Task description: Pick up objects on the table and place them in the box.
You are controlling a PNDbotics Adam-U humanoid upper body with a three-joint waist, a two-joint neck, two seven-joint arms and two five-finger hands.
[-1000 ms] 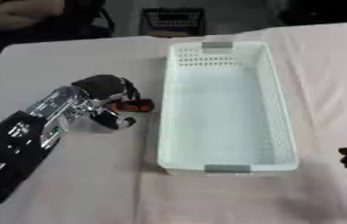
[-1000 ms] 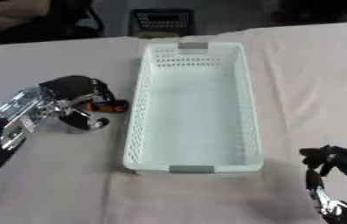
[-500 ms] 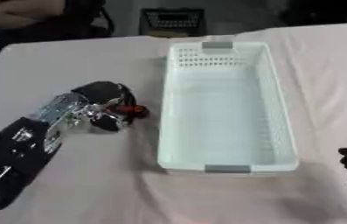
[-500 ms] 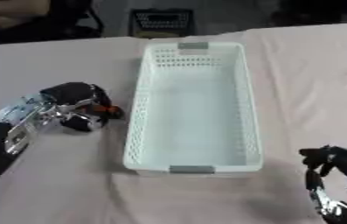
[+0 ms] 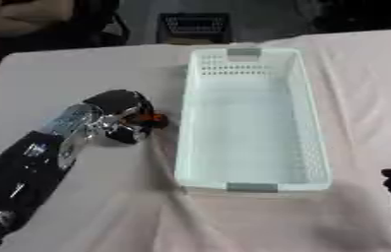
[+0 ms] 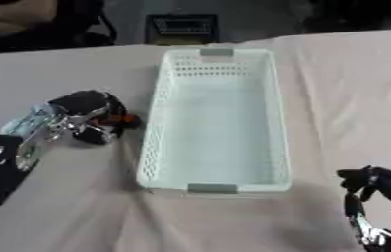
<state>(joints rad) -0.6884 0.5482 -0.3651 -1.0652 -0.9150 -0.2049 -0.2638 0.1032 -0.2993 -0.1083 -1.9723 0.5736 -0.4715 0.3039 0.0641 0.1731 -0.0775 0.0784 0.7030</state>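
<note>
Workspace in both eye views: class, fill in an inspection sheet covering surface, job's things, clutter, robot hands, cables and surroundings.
Surface: table under a pale cloth.
Job's things: white perforated box, upright, nothing seen inside; small orange-and-dark object left of the box.
Clutter: nothing seen.
Robot hands: left robot hand curled round the small object; right robot hand at the lower right corner, fingers level, holding nothing.
Cables: nothing seen.
Surroundings: dark basket beyond the far edge.
</note>
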